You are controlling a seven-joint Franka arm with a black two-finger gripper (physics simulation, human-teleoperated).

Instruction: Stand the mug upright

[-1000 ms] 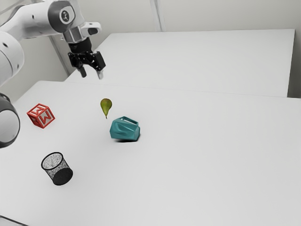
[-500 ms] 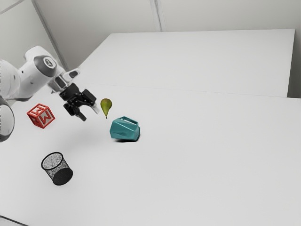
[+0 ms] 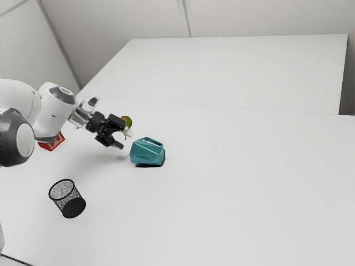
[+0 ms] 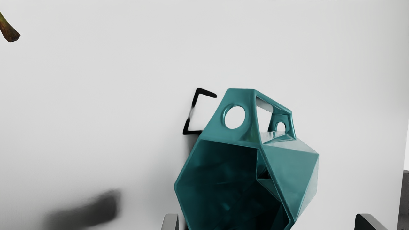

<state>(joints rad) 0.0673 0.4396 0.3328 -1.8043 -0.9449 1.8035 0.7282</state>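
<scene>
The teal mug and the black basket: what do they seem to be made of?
The mug looks like glazed ceramic or hard plastic, softly shiny, with highlights on its flat facets. The basket seems matte black mesh, probably metal, given its speckled, see-through wall.

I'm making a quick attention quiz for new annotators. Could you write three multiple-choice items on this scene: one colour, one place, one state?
1. What colour is the faceted mug with the angular handle?
A) Red
B) Teal
C) Yellow

2. In the exterior view, where is the black wire-mesh bin relative to the mug?
A) Lower and to the left
B) Higher and to the right
C) Directly above

3. How does the mug lie?
A) Upright
B) Upside down
C) On its side

Answers:
1: B, both views show its blue-green faces.
2: A, the bin is nearer the exterior view's left and bottom edges.
3: C, its hollow mouth faces sideways, toward the wrist camera.
</scene>
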